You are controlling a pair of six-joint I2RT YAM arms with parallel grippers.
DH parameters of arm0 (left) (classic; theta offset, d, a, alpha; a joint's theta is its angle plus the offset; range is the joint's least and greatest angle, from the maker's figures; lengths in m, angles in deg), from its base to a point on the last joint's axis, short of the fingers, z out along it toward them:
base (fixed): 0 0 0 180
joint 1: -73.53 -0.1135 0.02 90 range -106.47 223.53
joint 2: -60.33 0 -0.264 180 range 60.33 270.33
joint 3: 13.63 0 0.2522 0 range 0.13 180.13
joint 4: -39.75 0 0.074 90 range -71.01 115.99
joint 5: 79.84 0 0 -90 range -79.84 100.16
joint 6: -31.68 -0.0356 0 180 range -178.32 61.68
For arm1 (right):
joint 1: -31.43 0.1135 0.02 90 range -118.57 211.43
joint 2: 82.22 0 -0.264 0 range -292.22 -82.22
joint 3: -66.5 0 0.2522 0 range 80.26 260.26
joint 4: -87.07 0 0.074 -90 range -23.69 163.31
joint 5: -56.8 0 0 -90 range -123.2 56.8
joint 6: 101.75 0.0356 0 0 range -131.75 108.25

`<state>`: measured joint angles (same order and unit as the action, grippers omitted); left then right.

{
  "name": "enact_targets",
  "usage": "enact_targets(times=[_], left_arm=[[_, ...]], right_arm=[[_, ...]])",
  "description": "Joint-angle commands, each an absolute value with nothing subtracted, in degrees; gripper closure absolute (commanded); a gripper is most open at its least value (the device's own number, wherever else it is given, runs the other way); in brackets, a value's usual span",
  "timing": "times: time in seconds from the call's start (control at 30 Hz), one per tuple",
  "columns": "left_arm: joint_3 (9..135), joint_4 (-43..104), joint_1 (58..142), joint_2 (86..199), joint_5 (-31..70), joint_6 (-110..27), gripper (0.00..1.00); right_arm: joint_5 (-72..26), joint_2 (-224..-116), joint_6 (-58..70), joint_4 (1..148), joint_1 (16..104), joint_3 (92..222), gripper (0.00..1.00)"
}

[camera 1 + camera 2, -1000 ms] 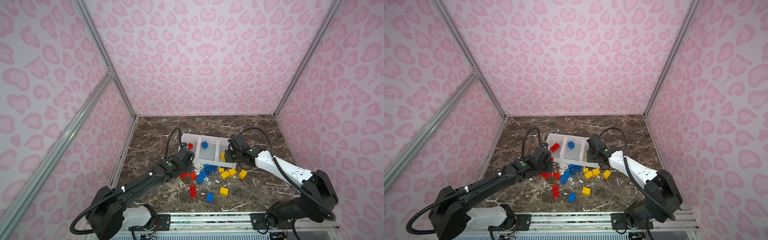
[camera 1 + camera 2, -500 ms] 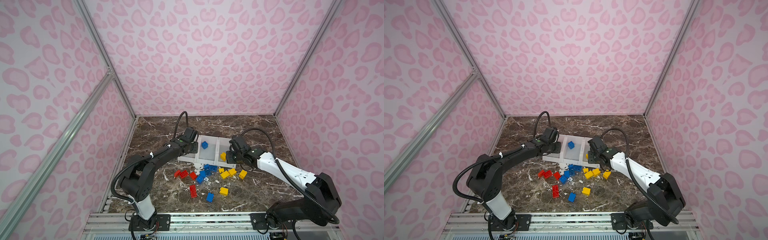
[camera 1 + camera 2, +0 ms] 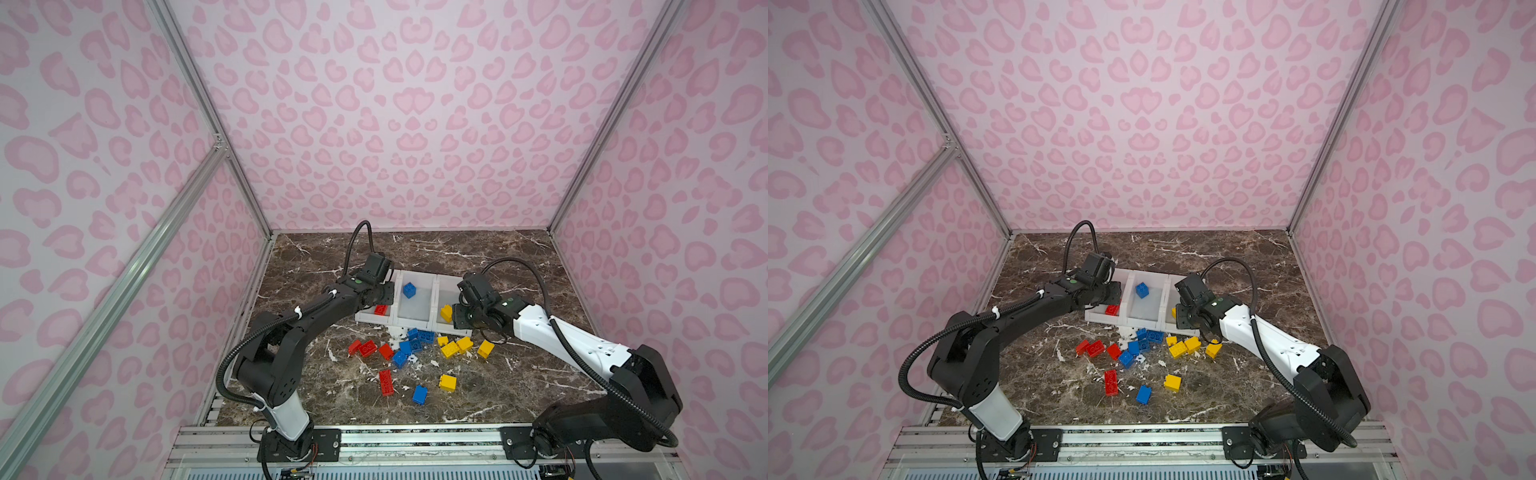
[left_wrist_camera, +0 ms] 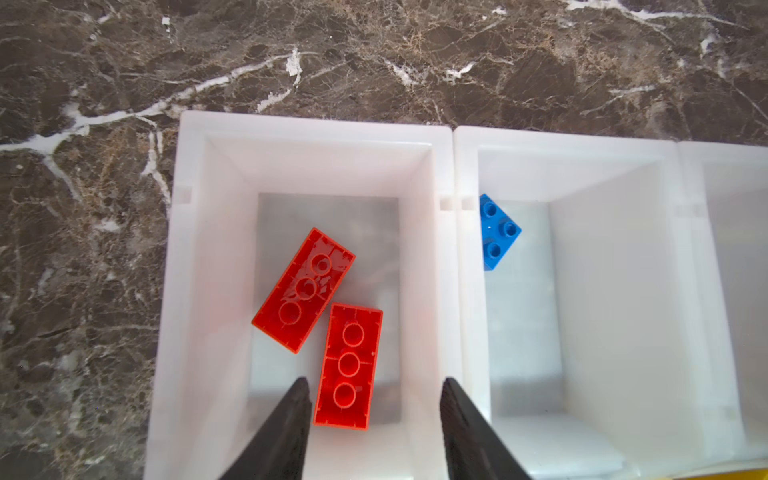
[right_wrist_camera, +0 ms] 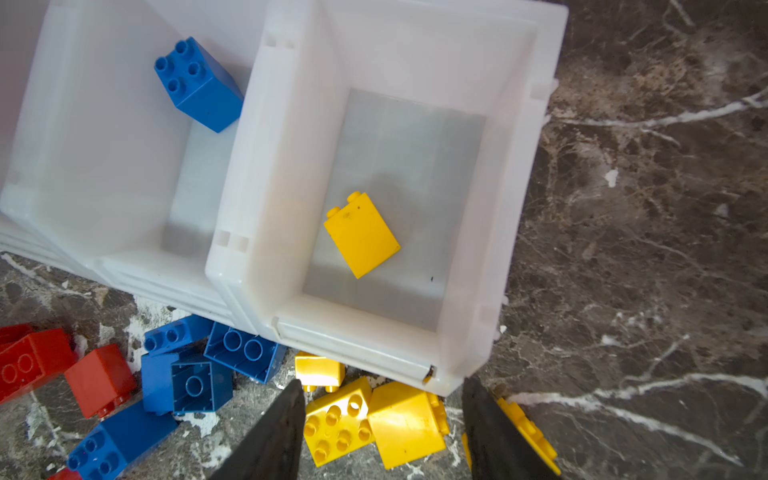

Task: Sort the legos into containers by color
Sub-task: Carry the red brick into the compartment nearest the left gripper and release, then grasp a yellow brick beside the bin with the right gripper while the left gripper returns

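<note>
Three joined white containers (image 3: 415,321) stood in a row on a dark marble surface (image 3: 478,257), about midway between its side edges and nearer its back edge.

The left gripper (image 4: 374,384) hung over the left bin with its jaws apart and nothing clamped. Two long red legos lay undersides up on that bin's floor. One red lego (image 4: 348,365) lay below the gap between the fingers, and the other red lego (image 4: 303,291) was angled just beside it.

A blue lego (image 4: 496,232) sat in the middle bin against the wall shared with the left bin.

The right gripper (image 5: 382,384) hovered at the front of the right bin, jaws apart and empty, above a cluster of yellow legos (image 5: 338,419) on the marble. A single yellow lego (image 5: 361,235) lay on its side inside the right bin.

Loose legos (image 3: 409,347) in red, blue and yellow lay scattered between the containers and the front edge.
</note>
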<state>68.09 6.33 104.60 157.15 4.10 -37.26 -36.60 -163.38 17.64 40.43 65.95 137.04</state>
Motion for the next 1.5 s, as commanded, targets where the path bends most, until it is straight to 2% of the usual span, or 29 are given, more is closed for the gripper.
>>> enact_targets(times=[0.0,0.53,1.03,1.3,1.47], left_arm=[[66.2,7.3,104.6,154.7,3.7,-36.4,0.46],[51.6,7.5,104.5,136.7,2.1,-30.9,0.44],[43.4,6.5,104.8,126.9,2.1,-25.7,0.44],[42.7,6.1,105.3,126.0,1.9,-25.3,0.43],[42.5,6.0,105.5,125.8,1.7,-25.1,0.43]], right_arm=[[-37.4,-162.7,18.3,39.7,66.3,136.3,0.39],[-37.7,-159.1,21.0,40.5,69.7,127.6,0.38],[-34.1,-165.1,15.7,43.2,67.6,127.7,0.36],[-33.4,-168.0,14.7,44.3,66.8,127.7,0.40],[-33.9,-168.1,14.7,44.6,66.6,126.9,0.49]])
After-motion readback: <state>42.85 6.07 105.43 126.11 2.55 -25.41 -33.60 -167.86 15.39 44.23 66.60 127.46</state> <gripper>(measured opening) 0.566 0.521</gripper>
